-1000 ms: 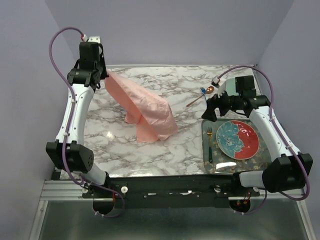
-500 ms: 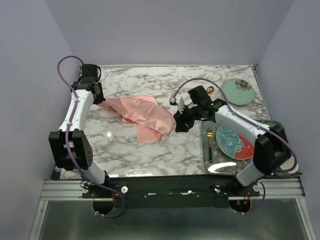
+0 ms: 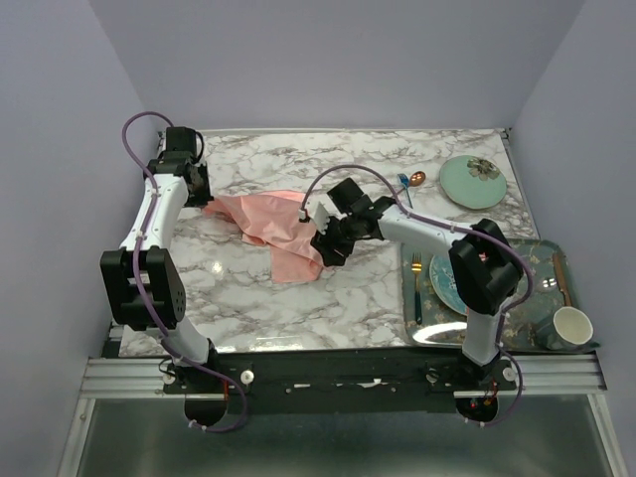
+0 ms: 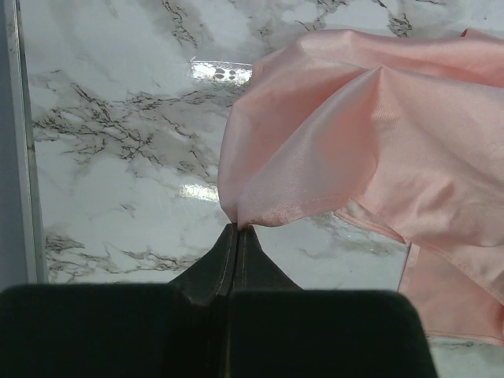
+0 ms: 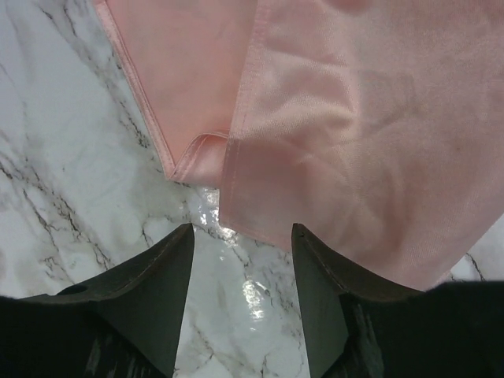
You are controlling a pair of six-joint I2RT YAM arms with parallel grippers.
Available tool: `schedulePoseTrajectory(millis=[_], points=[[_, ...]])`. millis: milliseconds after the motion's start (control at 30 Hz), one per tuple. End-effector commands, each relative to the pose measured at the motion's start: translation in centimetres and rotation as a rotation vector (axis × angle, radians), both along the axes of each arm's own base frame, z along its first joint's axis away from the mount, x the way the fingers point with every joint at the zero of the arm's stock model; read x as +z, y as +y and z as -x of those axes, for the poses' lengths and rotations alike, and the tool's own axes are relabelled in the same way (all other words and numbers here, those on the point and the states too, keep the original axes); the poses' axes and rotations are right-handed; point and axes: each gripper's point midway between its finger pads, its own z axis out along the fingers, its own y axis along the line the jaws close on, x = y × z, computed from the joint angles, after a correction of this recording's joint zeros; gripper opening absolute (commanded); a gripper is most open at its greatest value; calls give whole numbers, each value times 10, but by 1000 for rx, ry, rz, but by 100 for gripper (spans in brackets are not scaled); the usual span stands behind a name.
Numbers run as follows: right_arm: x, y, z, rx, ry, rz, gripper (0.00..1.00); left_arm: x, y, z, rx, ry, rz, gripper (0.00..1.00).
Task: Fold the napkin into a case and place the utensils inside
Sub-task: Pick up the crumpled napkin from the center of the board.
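Top: shiny salmon-pink satin napkin (image 3: pixel 278 231) crumpled mid marble surface (image 3: pixel 388 288), left hand (image 3: pixel 206 204) at its left corner, right hand (image 3: pixel 326 244) at its right edge, probably to spread it. Left wrist: hand pinched shut on the corner. Right wrist: hand open, hem at its fingertips, ungripped.

The napkin (image 3: pixel 273 227) is a shiny salmon-pink cloth lying crumpled and loosely doubled over itself at centre-left of the top view. One corner is raised at its left end, and a hemmed flap trails toward the bottom. The copper spoon (image 3: pixel 417 179) and the small blue fork (image 3: pixel 403 182) lie side by side at the upper right, well apart from it.
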Motion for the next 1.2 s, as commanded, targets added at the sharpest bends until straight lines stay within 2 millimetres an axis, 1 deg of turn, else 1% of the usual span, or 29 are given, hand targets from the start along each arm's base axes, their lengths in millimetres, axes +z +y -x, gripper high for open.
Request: schedulePoseTrajectory(millis=[0, 200, 267, 367, 433, 533, 567, 633, 667, 733, 767, 800, 833, 867, 900, 933, 967, 1000, 1033, 1067, 1100, 1133, 1167], points=[[-18, 4, -7, -7, -21, 55, 62, 8, 0, -8, -27, -20, 16, 0], [-43, 0, 2, 2, 3, 109, 65, 4, -1, -7, -37, -3, 27, 0], [-49, -2, 0, -9, -15, 131, 64, 3, 0, -6, -37, -2, 27, 0], [-58, -2, -5, -27, -45, 162, 61, -1, 1, -3, -38, 7, 30, 0], [-64, -2, -5, -29, -49, 180, 59, -4, 2, -1, -35, 14, 36, 0], [-71, -6, -5, -47, -63, 208, 52, -4, 2, 2, -41, 18, 36, 0], [-69, -5, -4, -45, -70, 206, 41, -3, 2, 3, -42, 14, 38, 0], [-66, -8, -6, -55, -83, 214, 26, -1, 5, 4, -47, 9, 32, 0], [-59, -11, -8, -68, -103, 221, 1, 4, 5, 4, -53, -4, 29, 0], [-50, -16, -11, -81, -130, 234, 1, 13, 6, 2, -71, -30, 16, 0], [-43, -21, -14, -91, -150, 238, 1, 22, 7, 1, -79, -54, 8, 0], [-26, -21, -18, -90, -186, 213, 1, 31, 7, -2, -86, -79, -1, 0], [-14, -22, -22, -99, -208, 196, 1, 38, 4, -4, -111, -100, 9, 0], [-2, -26, -31, -120, -238, 183, 1, 49, 4, -4, -133, -124, -5, 0], [28, -23, -42, -134, -291, 137, 1, 65, 5, -9, -159, -161, -29, 0], [44, -22, -50, -147, -319, 112, 1, 74, 6, -10, -178, -178, -43, 0], [60, -26, -62, -172, -344, 91, 1, 88, 7, -10, -204, -207, -71, 0], [92, -23, -75, -185, -395, 54, 1, 99, 8, -11, -225, -234, -89, 0], [110, -23, -82, -196, -423, 34, 1, 114, 6, -12, -245, -276, -100, 0], [124, -27, -91, -213, -445, 27, 1, 134, 5, -12, -259, -338, -119, 0], [138, -30, -97, -221, -466, 24, 1, 150, 6, -11, -280, -381, -145, 0], [167, -26, -108, -234, -513, -12, 1, 162, 4, -11, -294, -418, -153, 0], [184, -29, -115, -249, -541, -27, 1, 183, 4, -10, -300, -487, -178, 0]])
